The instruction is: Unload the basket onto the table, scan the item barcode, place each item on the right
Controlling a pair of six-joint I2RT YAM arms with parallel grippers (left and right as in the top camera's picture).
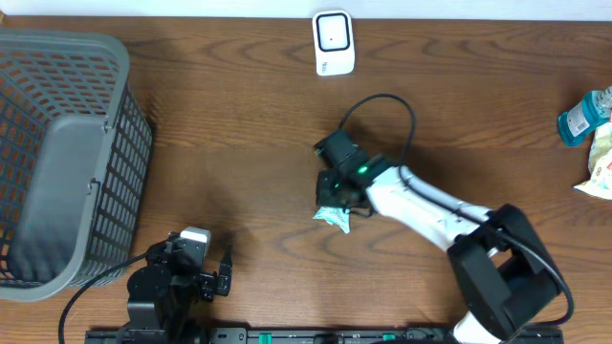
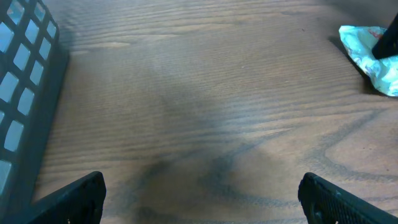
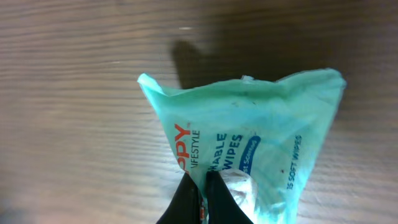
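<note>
Wipes pack point(image 3: 249, 124) gripped at mid-counter
It is clamped in the right hand point(image 3: 199, 180), well below the white scanner point(image 1: 334, 43); the left hand point(image 2: 205, 190) is spread wide apart beside the grey basket point(image 1: 57, 162).

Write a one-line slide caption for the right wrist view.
Right gripper pinched shut on a teal wipes pack, wooden table behind.

The whole wooden table point(image 1: 239, 124) is taken straight down from well above by the overhead camera. From the left wrist, the tabletop is viewed low and forward past the left gripper point(image 2: 200, 199), with the grey basket point(image 2: 25, 93) at the left edge. The wipes packet point(image 3: 249, 137), shot very close from the right wrist, is shared by all three views
</note>
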